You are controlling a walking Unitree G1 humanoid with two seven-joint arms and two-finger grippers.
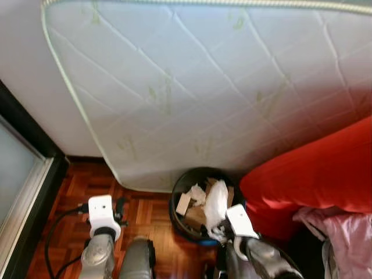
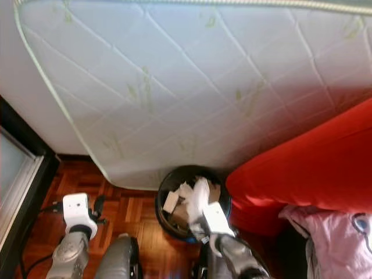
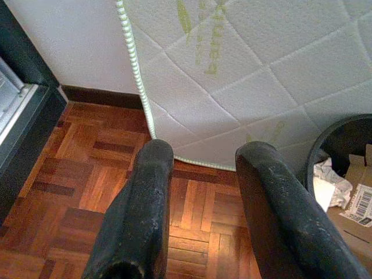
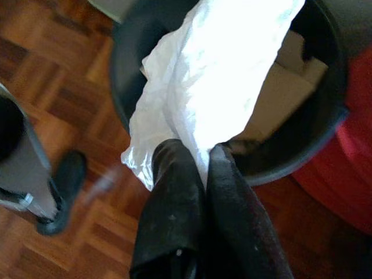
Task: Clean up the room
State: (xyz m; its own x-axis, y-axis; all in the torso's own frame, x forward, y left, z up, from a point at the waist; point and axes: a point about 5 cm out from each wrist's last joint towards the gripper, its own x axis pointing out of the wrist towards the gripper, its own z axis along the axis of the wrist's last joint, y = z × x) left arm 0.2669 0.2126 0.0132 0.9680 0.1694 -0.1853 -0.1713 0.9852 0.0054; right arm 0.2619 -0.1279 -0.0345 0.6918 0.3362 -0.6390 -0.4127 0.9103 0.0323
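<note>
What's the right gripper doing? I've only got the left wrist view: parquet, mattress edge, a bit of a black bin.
Observer: The right gripper is shut on a crumpled white plastic bag, held over the black bin.
Operator: Bin empty?
Observer: No, cardboard pieces and paper already lie in it.
Operator: Anything beside the bin on the right?
Observer: A red cushion presses against its rim, with pink fabric below that.
</note>
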